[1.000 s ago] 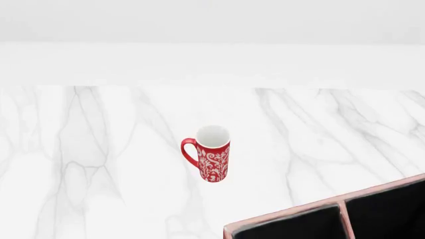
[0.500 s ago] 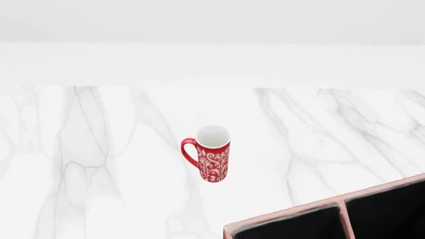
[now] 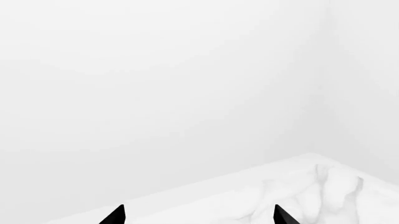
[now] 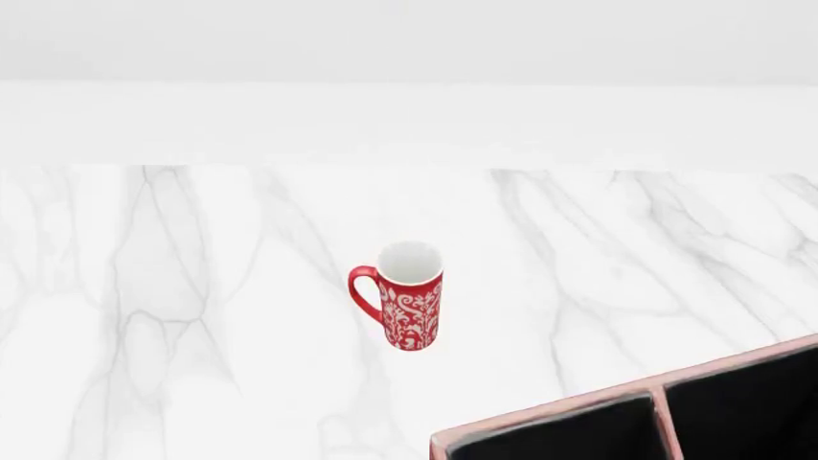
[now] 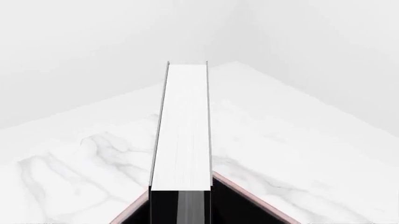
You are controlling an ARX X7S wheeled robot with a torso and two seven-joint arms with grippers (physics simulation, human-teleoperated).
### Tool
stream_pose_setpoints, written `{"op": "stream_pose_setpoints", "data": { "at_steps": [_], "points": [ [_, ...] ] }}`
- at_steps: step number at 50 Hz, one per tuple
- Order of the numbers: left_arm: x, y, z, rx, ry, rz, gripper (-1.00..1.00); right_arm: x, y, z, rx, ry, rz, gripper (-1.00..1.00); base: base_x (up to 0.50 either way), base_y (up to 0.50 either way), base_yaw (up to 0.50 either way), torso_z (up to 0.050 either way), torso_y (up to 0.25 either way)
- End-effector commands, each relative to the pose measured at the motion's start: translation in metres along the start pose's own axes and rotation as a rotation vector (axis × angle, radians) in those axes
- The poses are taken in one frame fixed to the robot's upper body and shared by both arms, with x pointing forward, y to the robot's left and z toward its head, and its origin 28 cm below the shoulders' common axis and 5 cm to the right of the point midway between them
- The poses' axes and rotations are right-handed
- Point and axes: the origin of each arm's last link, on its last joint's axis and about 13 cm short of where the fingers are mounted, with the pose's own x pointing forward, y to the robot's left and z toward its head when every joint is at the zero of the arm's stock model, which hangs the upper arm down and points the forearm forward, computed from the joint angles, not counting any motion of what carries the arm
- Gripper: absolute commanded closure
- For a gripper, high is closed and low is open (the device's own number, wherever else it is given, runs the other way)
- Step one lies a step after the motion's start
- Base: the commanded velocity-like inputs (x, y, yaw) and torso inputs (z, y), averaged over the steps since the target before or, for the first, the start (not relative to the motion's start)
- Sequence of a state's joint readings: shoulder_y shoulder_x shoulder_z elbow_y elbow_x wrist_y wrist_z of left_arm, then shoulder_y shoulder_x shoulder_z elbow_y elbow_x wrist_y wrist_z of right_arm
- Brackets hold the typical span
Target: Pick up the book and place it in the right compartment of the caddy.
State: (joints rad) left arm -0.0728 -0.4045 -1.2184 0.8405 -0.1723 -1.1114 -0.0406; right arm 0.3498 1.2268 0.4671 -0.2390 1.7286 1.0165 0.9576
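Observation:
The book (image 5: 184,126), black-covered with white page edges, runs straight out from my right gripper (image 5: 181,212) in the right wrist view. The gripper's jaws stand narrow at the book's near end, shut on it. Below the book lies a corner of the caddy (image 5: 249,198), pink-rimmed with a black lining. In the head view the caddy (image 4: 550,414) shows at the bottom right with a divider (image 4: 662,422) between two black compartments. The book and both arms are out of that view. My left gripper (image 3: 198,217) is open and empty, facing a white wall.
A red patterned mug (image 4: 409,311) stands upright mid-table, left of and beyond the caddy. The white marble tabletop (image 4: 192,287) ends at a white wall behind.

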Motion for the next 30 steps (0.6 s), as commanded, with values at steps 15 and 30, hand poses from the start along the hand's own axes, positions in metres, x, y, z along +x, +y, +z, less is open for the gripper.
{"op": "stream_pose_setpoints", "data": {
  "at_steps": [15, 30],
  "points": [
    [0.0, 0.0, -0.001, 0.0, 0.0, -0.003, -1.0, 0.003, -0.001, -0.002, 0.037, 0.0, 0.006, 1.0, 0.0, 0.0, 0.0, 0.001, 0.001],
    [0.0, 0.0, 0.001, -0.001, -0.002, -0.002, -1.0, 0.007, -0.002, -0.007, 0.061, 0.034, 0.018, 1.0, 0.0, 0.0, 0.0, 0.0, 0.001]
  ]
}}
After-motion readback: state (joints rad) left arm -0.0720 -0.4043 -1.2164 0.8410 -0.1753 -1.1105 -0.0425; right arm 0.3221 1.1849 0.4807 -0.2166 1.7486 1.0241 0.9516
